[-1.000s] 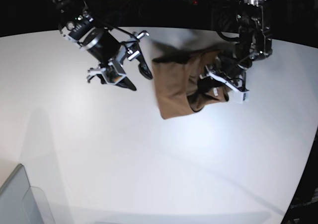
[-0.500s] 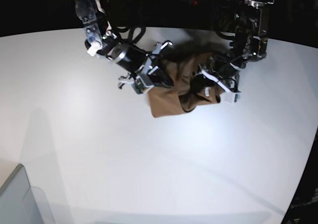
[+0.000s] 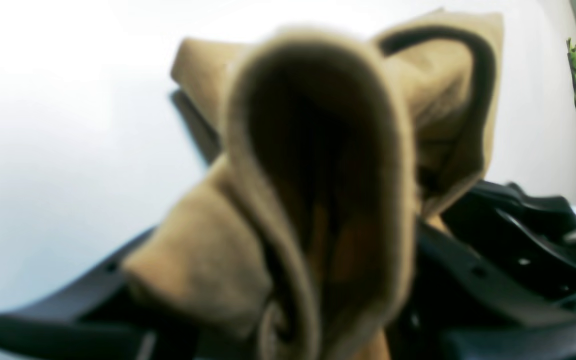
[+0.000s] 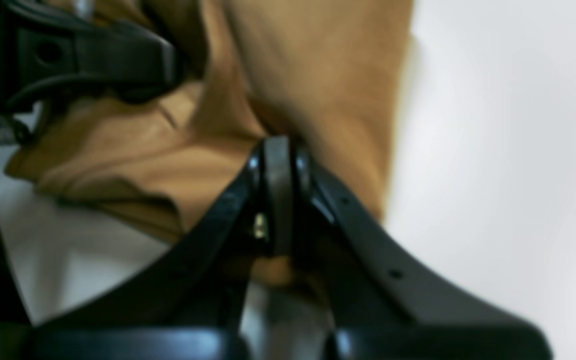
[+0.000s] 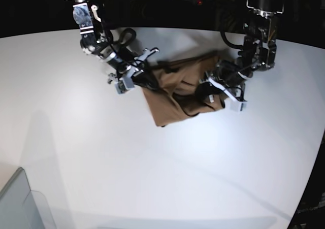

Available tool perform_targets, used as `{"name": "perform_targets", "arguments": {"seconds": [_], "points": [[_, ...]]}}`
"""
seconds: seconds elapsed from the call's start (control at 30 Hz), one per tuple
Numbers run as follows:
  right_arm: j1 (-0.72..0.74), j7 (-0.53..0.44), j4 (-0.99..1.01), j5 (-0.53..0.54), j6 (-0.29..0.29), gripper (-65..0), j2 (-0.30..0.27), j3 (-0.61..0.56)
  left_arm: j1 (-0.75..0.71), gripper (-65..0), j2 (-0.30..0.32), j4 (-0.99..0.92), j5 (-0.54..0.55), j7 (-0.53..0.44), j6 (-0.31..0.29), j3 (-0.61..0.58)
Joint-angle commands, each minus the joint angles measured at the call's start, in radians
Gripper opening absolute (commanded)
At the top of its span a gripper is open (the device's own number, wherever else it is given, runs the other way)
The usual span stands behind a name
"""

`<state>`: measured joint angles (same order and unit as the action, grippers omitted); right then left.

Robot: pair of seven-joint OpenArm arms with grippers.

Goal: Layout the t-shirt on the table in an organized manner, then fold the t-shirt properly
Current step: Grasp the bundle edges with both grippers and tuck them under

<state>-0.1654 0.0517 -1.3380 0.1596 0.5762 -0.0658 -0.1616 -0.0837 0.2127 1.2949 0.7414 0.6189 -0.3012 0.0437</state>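
Both grippers pinch the brown t-shirt (image 5: 175,94), which lies bunched on the white table (image 5: 101,153) between them. The right gripper (image 4: 278,165) is closed on one edge, and the left gripper (image 5: 219,89) grips a fold. You should pull apart slowly and keep the cloth low.

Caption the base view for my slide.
Both grippers, right gripper and left gripper, grip the crumpled brown cloth t-shirt on the white table.
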Motion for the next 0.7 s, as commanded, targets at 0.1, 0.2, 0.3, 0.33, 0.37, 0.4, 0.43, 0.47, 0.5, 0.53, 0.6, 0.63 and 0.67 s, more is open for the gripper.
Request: {"name": "perform_targets", "arguments": {"seconds": [0.1, 0.2, 0.3, 0.33, 0.37, 0.4, 0.43, 0.47, 0.5, 0.53, 0.6, 0.63, 0.67], "points": [[-0.043, -0.023, -0.231, 0.016, 0.008, -65.0, 0.002, 0.007, -0.017, -43.7, 0.012, -0.022, -0.113, 0.089, 0.087, -0.003], [0.002, 0.056, -0.263, 0.013, 0.009, -65.0, 0.039, 0.007, -0.017, -43.7, 0.012, -0.025, -0.113, 0.089, 0.087, -0.005], [0.077, 0.124, -0.211, 0.013, 0.009, -65.0, 0.057, 0.006, -0.017, -43.7, 0.012, -0.033, -0.113, 0.089, 0.087, -0.006], [0.102, 0.129, -0.185, 0.015, 0.009, -65.0, 0.062, 0.006, -0.017, -43.7, 0.012, -0.033, -0.113, 0.089, 0.087, -0.006], [0.125, 0.129, -0.151, 0.015, 0.009, -65.0, 0.074, 0.004, -0.018, -43.7, 0.014, -0.033, -0.113, 0.089, 0.087, -0.006], [0.143, 0.129, -0.120, 0.015, 0.009, -65.0, 0.088, 0.004, -0.020, -43.7, 0.015, -0.033, -0.113, 0.089, 0.087, -0.006], [0.166, 0.127, -0.082, 0.013, 0.009, -65.0, 0.097, 0.004, -0.020, -43.7, 0.017, -0.033, -0.113, 0.089, 0.087, -0.006], [0.192, 0.127, -0.039, 0.013, 0.009, -65.0, 0.103, 0.004, -0.020, -43.7, 0.017, -0.033, -0.113, 0.089, 0.087, -0.006], [0.214, 0.127, 0.002, 0.013, 0.009, -65.0, 0.108, 0.004, -0.020, -43.7, 0.017, -0.033, -0.113, 0.089, 0.087, -0.006], [0.241, 0.126, 0.055, 0.013, 0.009, -65.0, 0.108, 0.004, -0.020, -43.7, 0.017, -0.033, -0.113, 0.089, 0.087, -0.006], [0.295, 0.124, 0.171, 0.013, 0.009, -65.0, 0.110, 0.004, -0.021, -43.7, 0.017, -0.033, -0.113, 0.089, 0.087, -0.006], [0.317, 0.124, 0.219, 0.013, 0.009, -65.0, 0.110, 0.004, -0.023, -43.6, 0.017, -0.033, -0.113, 0.089, 0.087, -0.006], [0.338, 0.122, 0.274, 0.013, 0.009, -65.0, 0.110, 0.007, -0.021, -43.6, 0.018, -0.033, -0.113, 0.089, 0.087, -0.006]]}}
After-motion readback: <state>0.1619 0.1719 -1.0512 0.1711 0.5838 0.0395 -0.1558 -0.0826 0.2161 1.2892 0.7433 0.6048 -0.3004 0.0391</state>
